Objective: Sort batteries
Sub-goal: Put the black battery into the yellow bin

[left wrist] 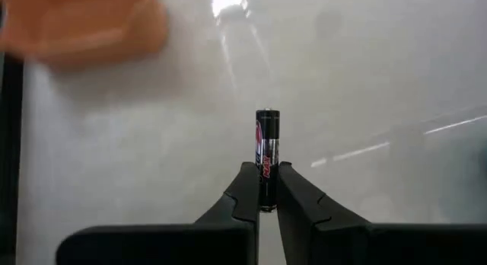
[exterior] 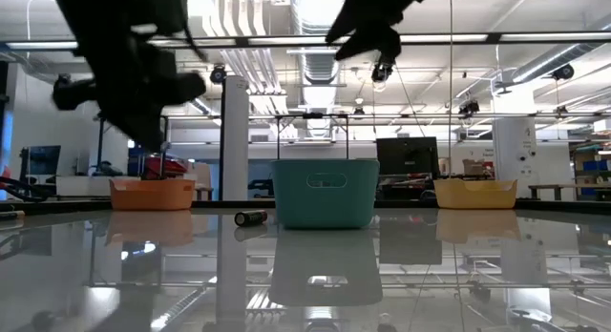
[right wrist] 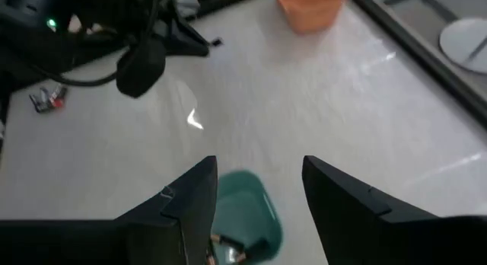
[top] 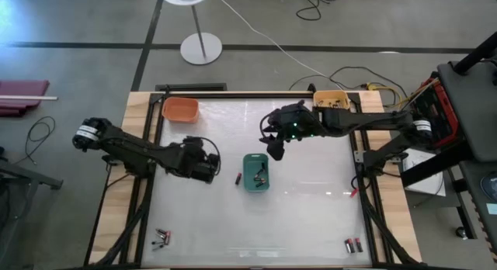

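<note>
We see the left gripper point(left wrist: 265, 190) with its jaws pinched tight on a black battery point(left wrist: 267, 158), which stands up between the fingers with its top end clear of them. That arm sits over the left-middle of the bench point(top: 311, 216), with the orange bin point(top: 180, 109) near the far-left corner.

Now the right gripper point(right wrist: 259, 193): its jaws are spread wide with nothing between them, and it hangs above the teal bin point(top: 256, 171) in the middle of the bench. In the right wrist view we can make out a few small cells inside that bin, though we cannot count them.

A loose battery point(top: 238, 178) lies on the bench just left of the teal bin. More batteries point(top: 162, 237) rest near the front-left corner, and another pair point(top: 354, 244) near the front-right. The yellow bin point(top: 331, 98) sits at the far right; we cannot see its contents.
</note>
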Available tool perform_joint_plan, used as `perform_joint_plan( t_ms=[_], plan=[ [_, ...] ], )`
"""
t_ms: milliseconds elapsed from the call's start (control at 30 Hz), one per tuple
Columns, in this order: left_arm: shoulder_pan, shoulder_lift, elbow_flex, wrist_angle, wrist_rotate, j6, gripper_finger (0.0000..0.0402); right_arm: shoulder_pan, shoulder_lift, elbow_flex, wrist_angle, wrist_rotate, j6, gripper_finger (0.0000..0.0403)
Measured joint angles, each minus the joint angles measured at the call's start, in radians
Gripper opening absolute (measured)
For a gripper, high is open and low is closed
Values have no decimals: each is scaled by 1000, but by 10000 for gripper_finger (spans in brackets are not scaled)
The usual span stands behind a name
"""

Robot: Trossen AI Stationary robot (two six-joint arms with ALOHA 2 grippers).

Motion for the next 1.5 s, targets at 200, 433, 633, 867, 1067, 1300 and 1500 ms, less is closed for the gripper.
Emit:
perform_joint_plan(
  t_ms=[200, 433, 633, 867, 1067, 1300, 1500],
  plan=[
    [42, -33, 74, 59, -144, 198, 6, 0, -14, 61, 57, 1, -49, 178],
    [43, -46, 180, 376, -300, 571, 6, 38, -10, 63, 243, 9, -30, 188],
    [39, -44, 289, 563, -299, 941, 6, 103, -12, 61, 500, 83, -139, 184],
    [38, -44, 436, 665, -231, 1259, 6, 87, -27, 62, 531, 113, -163, 168],
    [38, -38, 507, 731, -230, 1387, 6, 56, -24, 61, 543, 193, -62, 160],
    [38, -38, 515, 743, -230, 1419, 6, 41, -23, 61, 624, 53, -69, 175],
    [38, -37, 496, 809, -229, 1409, 6, 24, -19, 61, 619, 64, -25, 178]
  ],
)
